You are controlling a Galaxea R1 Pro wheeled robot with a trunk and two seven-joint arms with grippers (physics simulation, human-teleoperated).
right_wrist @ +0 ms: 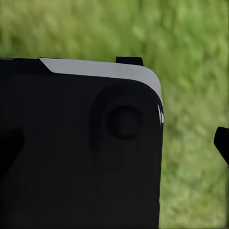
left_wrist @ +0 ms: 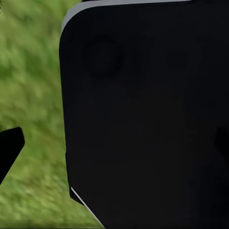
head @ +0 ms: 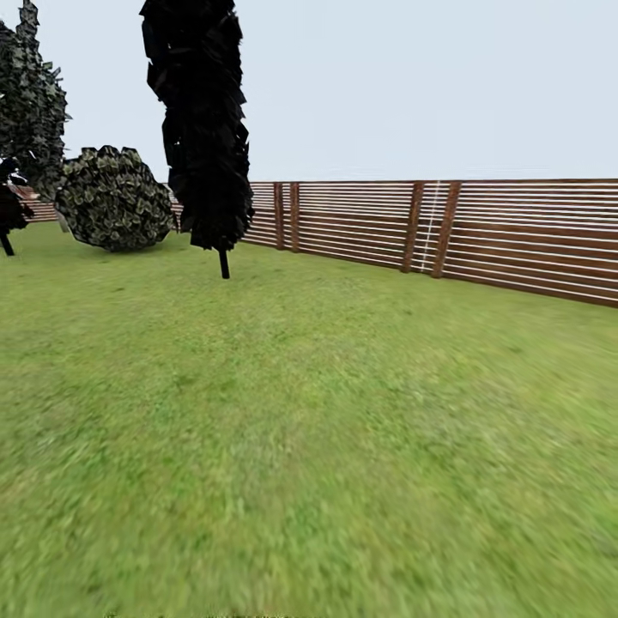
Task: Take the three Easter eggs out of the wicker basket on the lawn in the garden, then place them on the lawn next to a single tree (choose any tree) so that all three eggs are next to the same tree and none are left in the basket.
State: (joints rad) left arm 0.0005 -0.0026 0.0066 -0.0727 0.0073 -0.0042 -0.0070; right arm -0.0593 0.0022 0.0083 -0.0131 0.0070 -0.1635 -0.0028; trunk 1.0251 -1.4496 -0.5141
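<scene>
The lawn (head: pixel 309 429) spreads wide and green in front of me in the head view. The Easter eggs and the wicker basket are out of view. In the left wrist view, my left gripper (left_wrist: pixel 114 145) hangs over grass in front of a black panel of my own body (left_wrist: pixel 143 109), one fingertip (left_wrist: pixel 9 148) far out at the edge. In the right wrist view, my right gripper (right_wrist: pixel 114 143) is likewise spread, with a fingertip (right_wrist: pixel 222 143) at the edge. Nothing is between either pair of fingers.
A narrow black-leaved tree (head: pixel 204 129) stands on a thin stem left of centre. A round dark bush (head: pixel 113 199) and another dark tree (head: pixel 30 94) stand beside it. A brown slatted fence (head: pixel 446 232) closes the lawn at the back and right.
</scene>
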